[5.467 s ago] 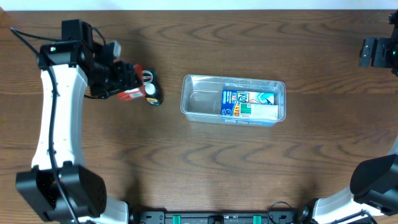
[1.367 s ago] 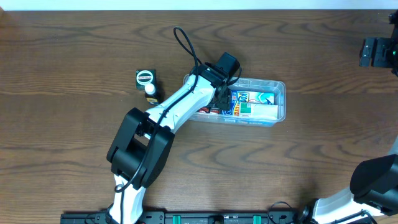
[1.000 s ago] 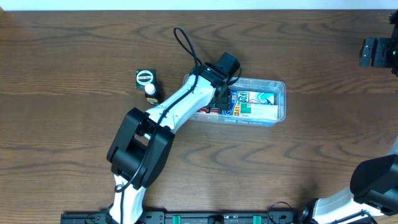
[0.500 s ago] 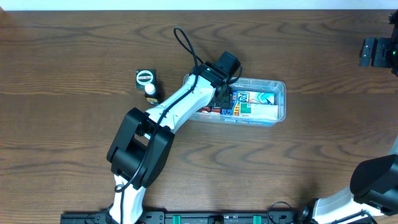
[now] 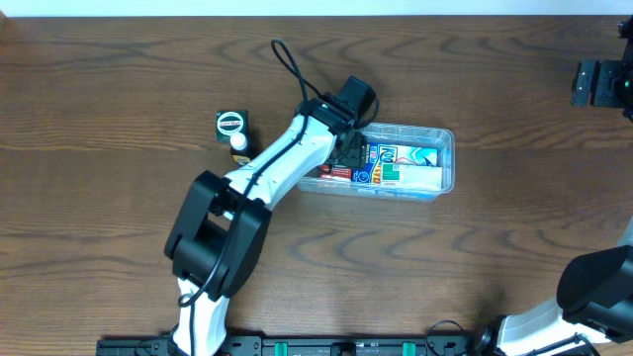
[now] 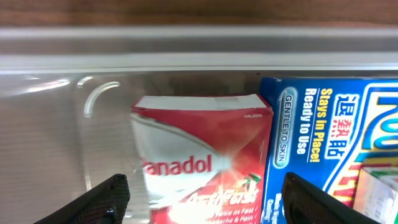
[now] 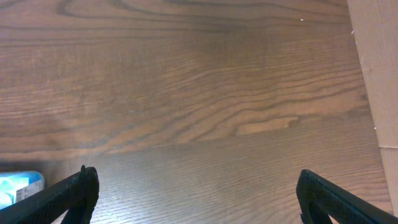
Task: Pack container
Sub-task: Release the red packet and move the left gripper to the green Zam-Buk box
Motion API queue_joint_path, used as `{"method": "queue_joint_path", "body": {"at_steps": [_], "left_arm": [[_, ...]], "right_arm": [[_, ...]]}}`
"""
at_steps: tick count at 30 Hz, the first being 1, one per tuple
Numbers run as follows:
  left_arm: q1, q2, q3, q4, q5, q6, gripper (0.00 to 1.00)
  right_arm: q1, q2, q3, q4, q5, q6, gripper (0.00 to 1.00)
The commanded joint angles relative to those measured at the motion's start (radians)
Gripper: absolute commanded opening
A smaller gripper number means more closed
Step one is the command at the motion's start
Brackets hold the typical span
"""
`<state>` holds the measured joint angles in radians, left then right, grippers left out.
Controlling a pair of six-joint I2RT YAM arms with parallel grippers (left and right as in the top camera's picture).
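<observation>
The container (image 5: 447, 148) is a clear tub in the middle of the table. Inside it a blue box (image 5: 401, 164) lies on the right and a red Panadol box (image 5: 334, 172) on the left. My left gripper (image 5: 348, 156) hangs over the tub's left half. In the left wrist view the red box (image 6: 199, 143) lies flat on the tub floor beside the blue box (image 6: 323, 137), below the tub's rim (image 6: 186, 56). My left gripper (image 6: 211, 202) is open, its fingers standing either side of the red box with gaps. My right gripper (image 7: 205, 193) is open over bare wood at the far right (image 5: 593, 84).
A small black box with a round label (image 5: 230, 125) and a small white-capped bottle (image 5: 240, 148) stand left of the tub. A pale board (image 7: 379, 62) borders the table in the right wrist view, and a light blue corner (image 7: 18, 186) shows at its lower left.
The left arm has moved across and down over the tub. The red box now shows lying in the tub's left half. The right arm has not moved.
</observation>
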<state>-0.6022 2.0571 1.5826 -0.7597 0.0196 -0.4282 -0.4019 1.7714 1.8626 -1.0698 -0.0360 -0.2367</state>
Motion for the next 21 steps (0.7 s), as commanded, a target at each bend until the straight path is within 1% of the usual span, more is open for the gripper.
{"method": "queue_joint_path", "body": {"at_steps": [1,6,9,13,15,21], "left_arm": [[0.009,-0.098,0.03,-0.014,-0.004,0.046,0.79],[0.02,-0.237,0.03,-0.057,-0.005,0.118,0.79],[0.056,-0.325,0.03,-0.092,-0.014,0.144,0.8],[0.169,-0.418,0.03,-0.124,-0.016,0.164,0.81],[0.256,-0.442,0.03,-0.13,-0.016,0.18,0.84],[0.449,-0.418,0.03,-0.14,-0.011,0.226,0.84]], "right_arm": [[-0.006,-0.003,-0.001,0.0,-0.001,0.014,0.99],[-0.006,-0.003,-0.001,0.0,-0.001,0.014,0.99],[-0.006,-0.003,-0.001,0.0,-0.001,0.014,0.99],[-0.006,-0.003,-0.001,0.0,-0.001,0.014,0.99],[-0.006,-0.003,-0.001,0.0,-0.001,0.014,0.99],[-0.006,-0.003,-0.001,0.0,-0.001,0.014,0.99]]}}
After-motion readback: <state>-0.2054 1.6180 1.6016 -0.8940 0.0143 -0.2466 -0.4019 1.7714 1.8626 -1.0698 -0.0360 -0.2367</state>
